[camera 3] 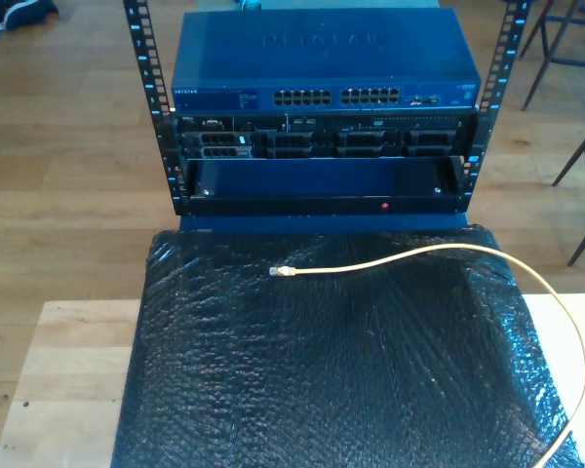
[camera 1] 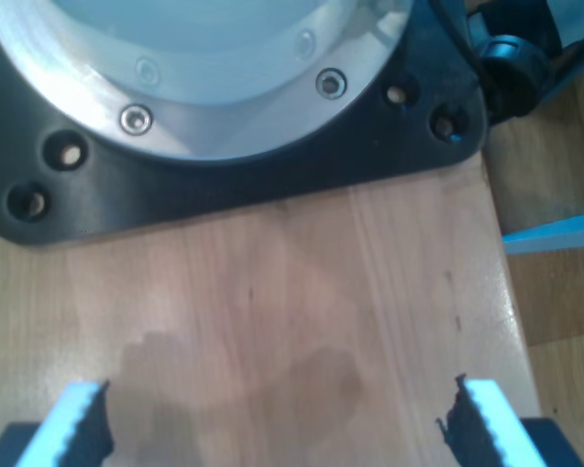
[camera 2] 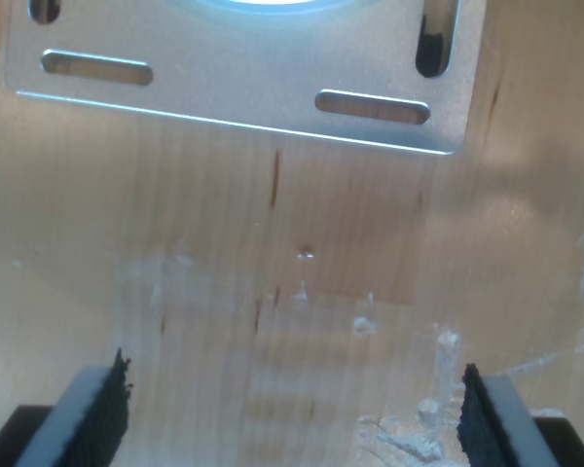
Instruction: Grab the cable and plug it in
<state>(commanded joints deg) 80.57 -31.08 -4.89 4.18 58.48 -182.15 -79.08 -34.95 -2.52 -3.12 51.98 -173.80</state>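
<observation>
Cable work finds my first claw (camera 1: 277, 423) with its fingers spread wide apart and nothing between them, hovering over bare pale wood (camera 1: 292, 292). Just beyond it in the first wrist view sits a black base plate (camera 1: 234, 180) with bolt holes, carrying a round silver flange (camera 1: 224, 107) held by screws. My second claw (camera 2: 292, 413) is likewise wide apart and empty, its dark serrated fingertips (camera 2: 107, 409) framing a scuffed stretch of wood (camera 2: 273, 292) marked with pale scratches; past that lies a flat silver metal plate (camera 2: 234, 88) with slotted holes. In the exterior view, the cable (camera 3: 439, 252) lies loose on a black bubble-wrap sheet (camera 3: 322, 370) that covers the worktop (camera 3: 68, 361). Its small whitish plug (camera 3: 282, 271) rests near the middle of the sheet's far part, pointing toward the exterior view's left, and the pale-yellow line arcs from there toward the exterior view's right, then curves down along the sheet's edge to the lower right corner of that view. Beyond the sheet stands a rack (camera 3: 322, 146) with a blue network switch (camera 3: 322, 68) on top, its rows of ports (camera 3: 336, 97) facing the worktop, and darker units (camera 3: 322, 144) below it. The plug lies well apart from those ports.
</observation>
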